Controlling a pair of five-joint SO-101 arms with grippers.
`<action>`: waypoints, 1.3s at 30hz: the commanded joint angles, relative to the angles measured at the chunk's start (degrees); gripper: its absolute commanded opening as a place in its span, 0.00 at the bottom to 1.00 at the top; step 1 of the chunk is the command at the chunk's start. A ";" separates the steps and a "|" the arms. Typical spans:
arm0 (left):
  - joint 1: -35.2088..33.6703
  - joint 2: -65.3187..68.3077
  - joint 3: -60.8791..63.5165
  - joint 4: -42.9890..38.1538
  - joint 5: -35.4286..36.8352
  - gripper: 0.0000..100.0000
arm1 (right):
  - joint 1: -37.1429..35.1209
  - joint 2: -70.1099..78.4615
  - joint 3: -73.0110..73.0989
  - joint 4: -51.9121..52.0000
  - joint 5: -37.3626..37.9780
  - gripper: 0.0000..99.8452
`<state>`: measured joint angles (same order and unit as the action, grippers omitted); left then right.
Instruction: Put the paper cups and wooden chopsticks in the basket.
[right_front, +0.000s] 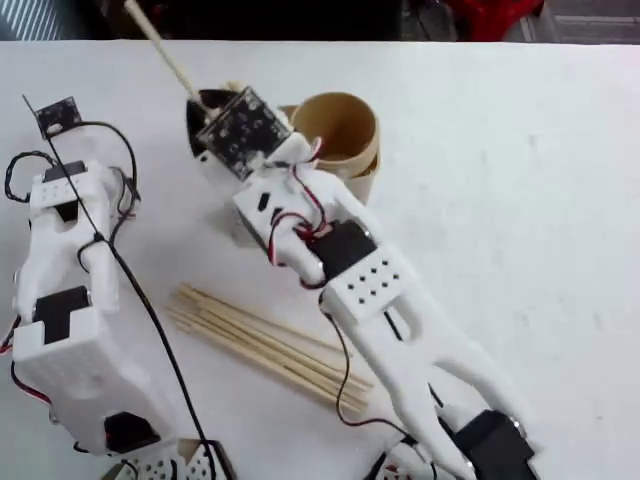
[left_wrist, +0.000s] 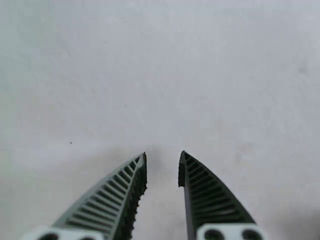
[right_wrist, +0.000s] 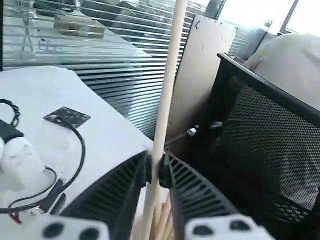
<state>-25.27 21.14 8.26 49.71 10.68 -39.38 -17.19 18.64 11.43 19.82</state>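
Wooden chopstick (right_wrist: 166, 90) stands pinched between the right fingers (right_wrist: 176, 176), while the left fingers (left_wrist: 139, 174) sit slightly parted, empty.

White arms (right_front: 375, 285), ribbed, perhaps greenish fingers (left_wrist: 112, 202)

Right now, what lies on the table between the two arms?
In the high view, a loose pile of wooden chopsticks lies on the table between the left arm and the right arm, with a black cable beside it.
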 joint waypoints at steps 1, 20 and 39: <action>0.75 -0.22 -0.18 -0.97 -0.70 0.12 | 1.89 -0.48 -6.51 -1.19 -0.53 0.02; 0.75 -0.40 0.79 -1.14 -0.70 0.12 | 1.80 10.51 -15.21 2.07 -0.53 0.02; 0.75 -0.40 1.05 -2.29 -0.70 0.12 | 2.15 -6.64 -3.87 15.78 -3.25 0.07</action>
<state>-25.27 21.14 9.49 48.31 10.68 -37.71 -18.59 15.12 20.04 17.01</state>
